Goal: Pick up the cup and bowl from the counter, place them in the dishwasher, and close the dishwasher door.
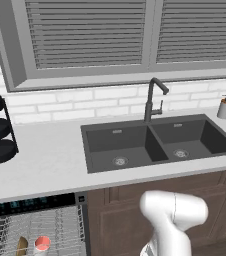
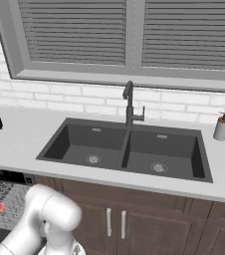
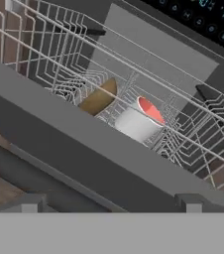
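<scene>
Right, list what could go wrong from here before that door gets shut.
1. The tool hangs open just beyond the lowered dishwasher door; pushing near one corner might let it slip off the edge.
2. The bowl stands on edge in the rack beside the cup; a hard slam could tip either.

cup (image 1: 42, 244) beside bowl (image 1: 22, 246) in dishwasher (image 1: 35, 225) rack, below counter (image 1: 50, 160)
</scene>
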